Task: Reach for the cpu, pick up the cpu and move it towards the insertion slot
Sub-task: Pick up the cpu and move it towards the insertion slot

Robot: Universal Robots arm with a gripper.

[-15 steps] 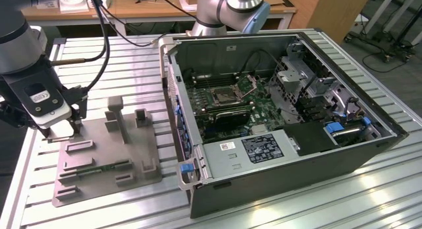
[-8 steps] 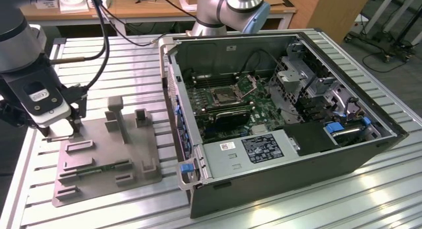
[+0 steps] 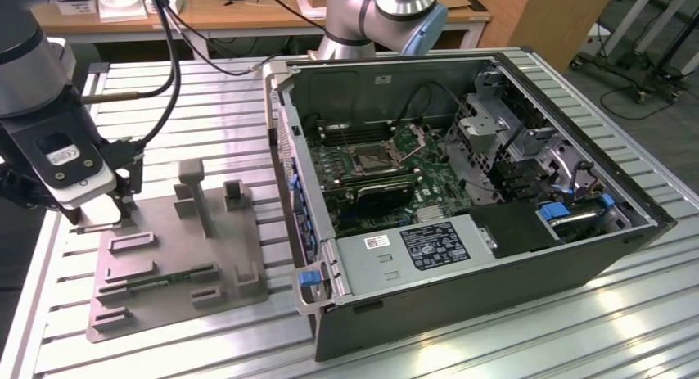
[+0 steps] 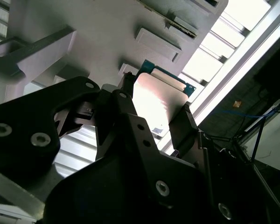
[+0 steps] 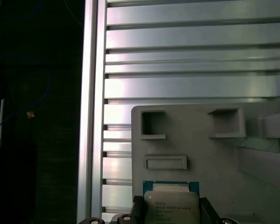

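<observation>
No print here can be read with certainty. In the first wrist view, the cpu [image 5: 170, 205] carries several lines of small dark print on its metal top, too fine to make out. In the exterior view, the power supply [image 3: 382, 268] bears a dark label [image 3: 434, 242] with pale print, and a small white sticker [image 3: 377, 241] sits just beside it; both are illegible. The wrist housing [image 3: 65, 162] shows a small dark mark, also unreadable.
</observation>
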